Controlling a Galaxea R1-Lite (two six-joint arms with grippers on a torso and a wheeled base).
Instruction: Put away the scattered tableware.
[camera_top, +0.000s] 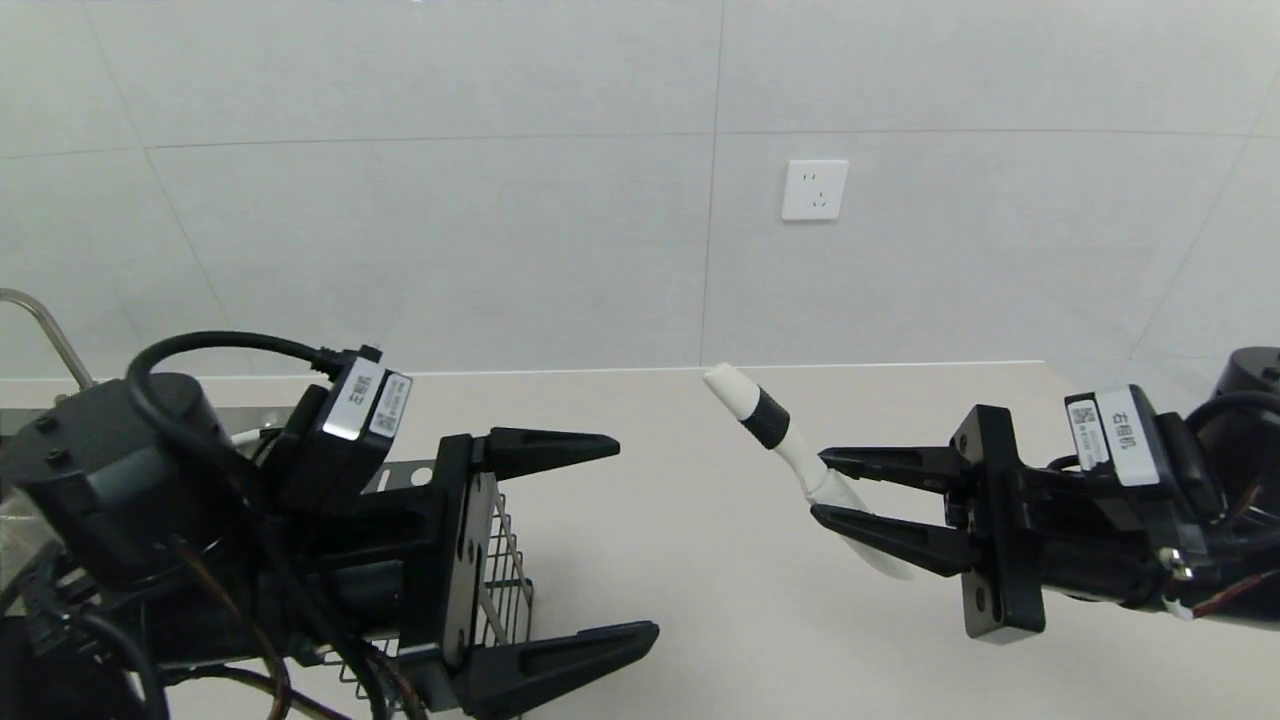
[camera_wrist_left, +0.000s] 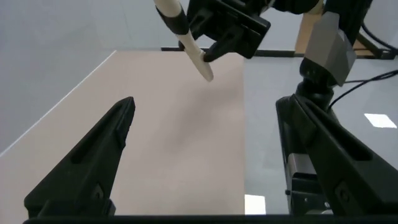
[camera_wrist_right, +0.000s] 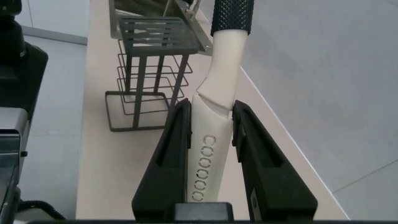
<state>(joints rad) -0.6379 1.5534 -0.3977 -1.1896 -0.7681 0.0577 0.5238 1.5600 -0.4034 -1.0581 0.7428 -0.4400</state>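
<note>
Beige counter (camera_top: 700, 580), tiled wall. Right gripper (camera_top: 820, 487) clamps a white utensil (camera_top: 765, 420), maybe a peeler, above the counter. Left gripper (camera_top: 635, 540) gapes beside the rack (camera_top: 505, 575). Best to carry it over and lower straight in.

Bright even light, faint shadows, glare on floor (camera_wrist_left: 264, 143), left end effector (camera_wrist_left: 206, 104) slightly blurred

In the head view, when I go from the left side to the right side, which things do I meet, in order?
The left end effector, open → white utensil with a black band → right end effector, shut on that utensil.
</note>
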